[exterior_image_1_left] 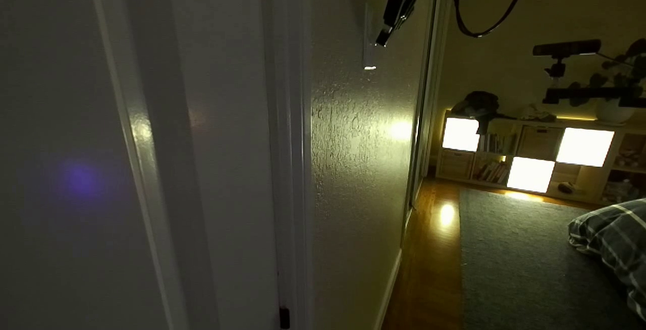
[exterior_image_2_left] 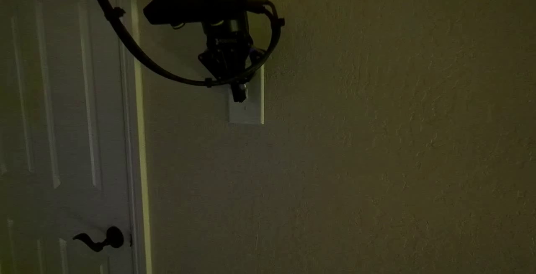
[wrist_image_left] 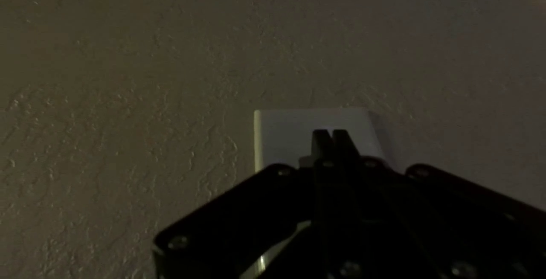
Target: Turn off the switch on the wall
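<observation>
- Tool (wrist_image_left: 331, 133): jaws closed up against each other, with only a narrow slit at the ends; it grips nothing.
- Attitude: the tool points downward in both exterior views; in an exterior view it slants toward the wall (exterior_image_1_left: 348, 219).
- Switch (exterior_image_2_left: 246, 115): white upright plate on the wall, directly behind the tips (exterior_image_2_left: 239, 96) of the tool; its lower end extends below them.
- Wrist view: the tips overlap the switch, and one end of it projects past them.
- Clearance: the tips are very near the switch. Contact cannot be confirmed.
- Cable (exterior_image_2_left: 163, 72): loops across the front of the tool, above the tips.
- Frame (exterior_image_2_left: 129, 140): upright, to the picture's left of the tool, edging the door (exterior_image_2_left: 63, 98).
- Handle (exterior_image_2_left: 106, 238): dark, on the door, below and left of the tool.
- Shelf (exterior_image_1_left: 589, 178): below, right of and well apart from the tool, with brightly lit squares (exterior_image_1_left: 530, 174).
- Rug (exterior_image_1_left: 509, 249): on the floor (exterior_image_1_left: 429, 269), below the tool.
- Bedding (exterior_image_1_left: 614, 236): plaid, beside the rug, low and well right of the tool.
</observation>
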`<state>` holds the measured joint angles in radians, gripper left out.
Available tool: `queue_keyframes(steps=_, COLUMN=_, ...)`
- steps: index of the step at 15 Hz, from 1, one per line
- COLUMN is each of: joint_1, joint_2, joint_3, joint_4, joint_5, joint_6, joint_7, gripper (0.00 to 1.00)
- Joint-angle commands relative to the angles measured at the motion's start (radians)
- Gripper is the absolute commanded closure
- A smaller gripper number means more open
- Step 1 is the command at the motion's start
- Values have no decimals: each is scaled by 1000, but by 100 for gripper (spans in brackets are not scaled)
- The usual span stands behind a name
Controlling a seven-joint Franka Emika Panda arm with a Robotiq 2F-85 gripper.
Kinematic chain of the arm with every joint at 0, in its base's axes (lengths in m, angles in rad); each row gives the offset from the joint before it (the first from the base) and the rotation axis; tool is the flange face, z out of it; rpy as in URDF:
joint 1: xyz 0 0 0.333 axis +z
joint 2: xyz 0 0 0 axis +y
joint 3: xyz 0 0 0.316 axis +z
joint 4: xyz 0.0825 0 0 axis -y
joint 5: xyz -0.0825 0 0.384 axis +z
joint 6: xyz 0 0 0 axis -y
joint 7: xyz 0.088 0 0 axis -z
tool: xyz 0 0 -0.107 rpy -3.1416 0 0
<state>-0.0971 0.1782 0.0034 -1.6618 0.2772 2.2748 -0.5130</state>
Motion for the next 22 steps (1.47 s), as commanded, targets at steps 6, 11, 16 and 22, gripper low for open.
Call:
queue_keyframes(steps=6, joint_1=-7, joint_2=-105, joint_3=-33, joint_4=-28, joint_5=-80, joint_6=-382, joint_7=42, gripper=93)
queue_keyframes(steps=11, joint_1=-2, joint_2=-110, joint_3=-47, joint_4=-70, joint_5=-141, joint_6=-454, joint_7=54, gripper=92)
queue_keyframes(steps=16, joint_1=-4, joint_2=-99, joint_3=-49, joint_4=-160, joint_5=-149, joint_6=-418, joint_7=65, gripper=93)
queue_keyframes(steps=22, joint_1=-6, joint_2=-114, joint_3=-56, joint_4=-229, joint_5=-137, joint_6=-392, joint_7=113, gripper=58)
